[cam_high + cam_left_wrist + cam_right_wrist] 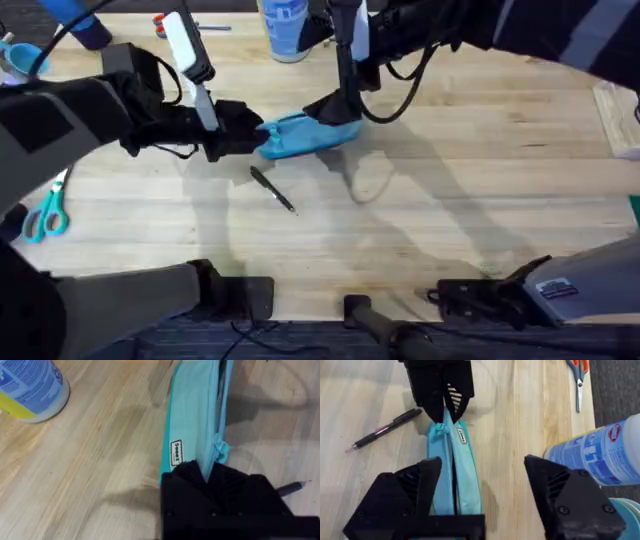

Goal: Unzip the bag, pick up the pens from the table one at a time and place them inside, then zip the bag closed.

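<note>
Unzipping bag (300, 137), pen (272, 188) waiting on table (450, 210).
Left end effector (442, 410) clenched on bag's end; right end effector (480, 485) released, held well above table with one finger over bag.

Turquoise bag (300, 135), dark pen (272, 188), pale plank-grained table (450, 210).
</note>
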Available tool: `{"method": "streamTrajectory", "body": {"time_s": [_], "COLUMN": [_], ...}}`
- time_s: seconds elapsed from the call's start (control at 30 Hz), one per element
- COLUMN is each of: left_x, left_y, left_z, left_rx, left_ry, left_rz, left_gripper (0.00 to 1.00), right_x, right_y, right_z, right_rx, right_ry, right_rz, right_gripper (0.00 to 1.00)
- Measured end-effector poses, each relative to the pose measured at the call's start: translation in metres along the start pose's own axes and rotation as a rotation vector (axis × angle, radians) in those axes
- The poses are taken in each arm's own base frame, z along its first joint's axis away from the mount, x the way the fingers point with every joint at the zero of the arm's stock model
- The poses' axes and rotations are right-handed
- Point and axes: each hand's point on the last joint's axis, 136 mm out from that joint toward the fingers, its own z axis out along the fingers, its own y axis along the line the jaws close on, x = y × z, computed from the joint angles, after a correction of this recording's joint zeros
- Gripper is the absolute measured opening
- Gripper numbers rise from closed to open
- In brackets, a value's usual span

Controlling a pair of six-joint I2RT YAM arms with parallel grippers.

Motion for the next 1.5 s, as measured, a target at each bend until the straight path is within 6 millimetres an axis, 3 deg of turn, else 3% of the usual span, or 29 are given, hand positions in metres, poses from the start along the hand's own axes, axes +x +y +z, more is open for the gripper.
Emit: {"method": "streamTrajectory", "body": {"time_s": [0.1, 0.2, 0.23, 0.73, 1.17, 1.5], "left_x": [-0.001, -0.001, -0.001, -0.003, -0.056, -0.074], "left_y": [0.000, -0.001, -0.001, -0.025, -0.012, -0.047], "left_z": [0.000, 0.000, 0.000, -0.010, -0.084, -0.120], "left_rx": [0.001, 0.003, 0.006, 0.104, -0.079, -0.171], "left_ry": [-0.004, -0.005, -0.004, 0.047, 0.223, 0.266], "left_rz": [-0.006, -0.006, -0.013, -0.146, -0.086, -0.179], "left_gripper": [0.441, 0.908, 0.971, 0.993, 0.995, 0.996], "right_x": [0.000, 0.000, 0.000, 0.001, 0.006, 0.006], "right_y": [0.000, 0.000, 0.000, 0.002, 0.010, 0.010], "right_z": [0.000, 0.000, 0.000, 0.000, 0.000, 0.000], "right_rx": [0.000, 0.000, 0.000, -0.007, -0.038, -0.038], "right_ry": [0.000, 0.000, 0.000, 0.005, 0.024, 0.024], "right_rz": [0.000, 0.000, 0.000, 0.006, 0.033, 0.033], "right_gripper": [0.995, 0.996, 0.996, 0.996, 0.996, 0.996]}}
